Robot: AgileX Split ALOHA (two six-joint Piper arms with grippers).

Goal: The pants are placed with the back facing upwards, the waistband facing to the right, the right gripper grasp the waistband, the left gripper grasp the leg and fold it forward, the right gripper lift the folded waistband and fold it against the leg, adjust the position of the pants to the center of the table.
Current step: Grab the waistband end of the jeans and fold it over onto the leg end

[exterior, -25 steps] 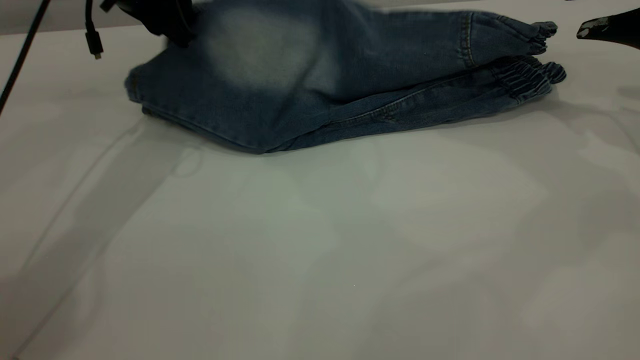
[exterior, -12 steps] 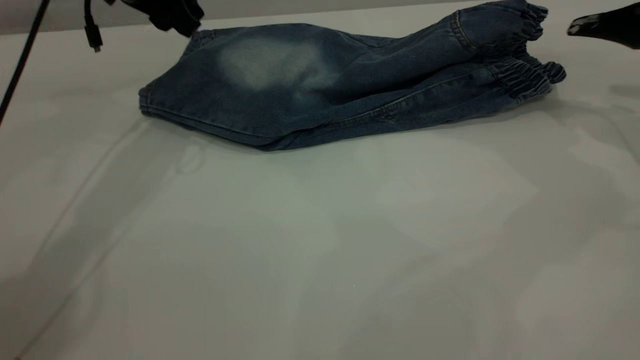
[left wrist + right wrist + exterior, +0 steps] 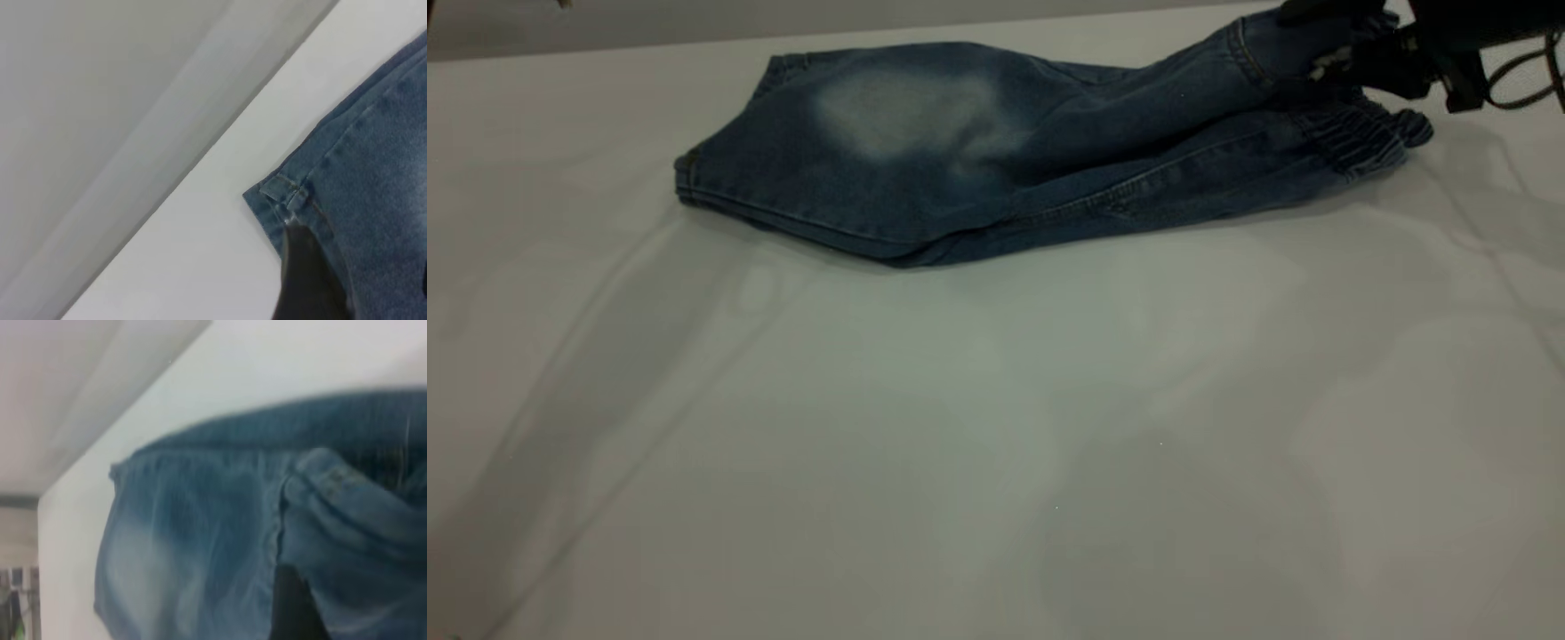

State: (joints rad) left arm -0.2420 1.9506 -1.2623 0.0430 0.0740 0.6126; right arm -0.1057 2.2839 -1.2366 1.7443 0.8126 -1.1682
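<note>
The left gripper point(image 3: 300, 280) has lifted off the denim shorts point(image 3: 960, 151); the right gripper point(image 3: 1352, 58) has reached their leg cuffs, jaws' state unclear, second fold next.

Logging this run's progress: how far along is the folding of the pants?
Done: the pants already lie folded lengthwise, one leg over the other, near the table's far edge. In hand: the right gripper is at the leg cuffs; its grip is unclear. Left: fold the cuffs toward the waistband, then centre the pants. The left gripper is outside the exterior view.
</note>
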